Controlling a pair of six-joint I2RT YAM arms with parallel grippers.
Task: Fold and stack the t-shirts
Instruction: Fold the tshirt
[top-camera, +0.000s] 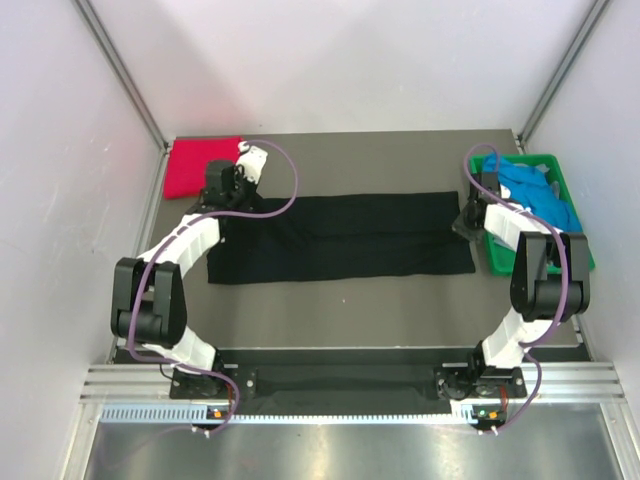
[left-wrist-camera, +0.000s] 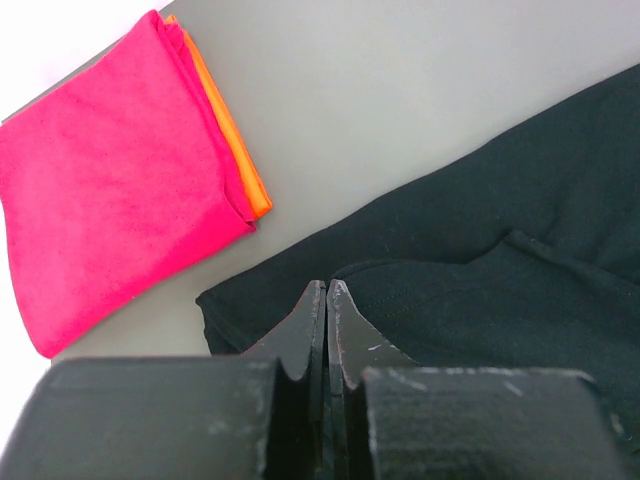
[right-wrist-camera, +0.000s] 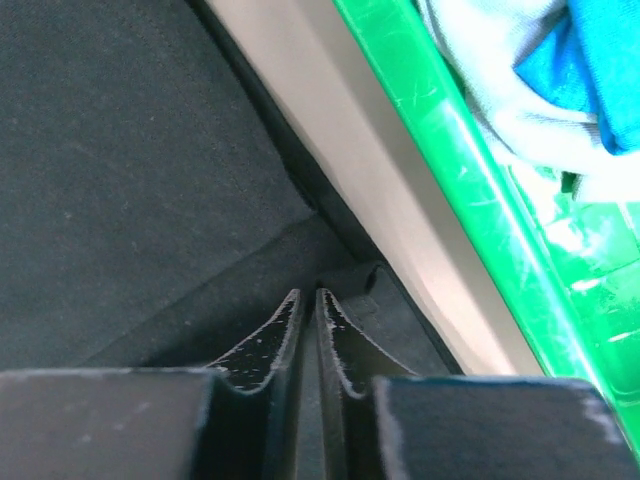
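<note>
Left pincer (left-wrist-camera: 327, 287), shut, hangs over black shirt (left-wrist-camera: 520, 300), left end; right pincer (right-wrist-camera: 309, 295), barely parted, over right end.

Top external: fixed high, behind arm bases, looking down and forward over whole bench (top-camera: 350, 310) — far enough to take in both arms, side walls and green crate (top-camera: 535, 158) at right.

Left wrist: sits just behind left end effector (left-wrist-camera: 327, 292), fingers filling bottom of frame. Aimed down, close on black t-shirt (left-wrist-camera: 520, 270) edge, magenta-red t-shirt (left-wrist-camera: 110, 190) beyond.

Right wrist: same mounting behind right end effector (right-wrist-camera: 306, 300), very near cloth — crate wall upper right.

Shared: black t-shirt in all three; crate in top and right wrist; magenta-red t-shirt in top and left wrist.
</note>
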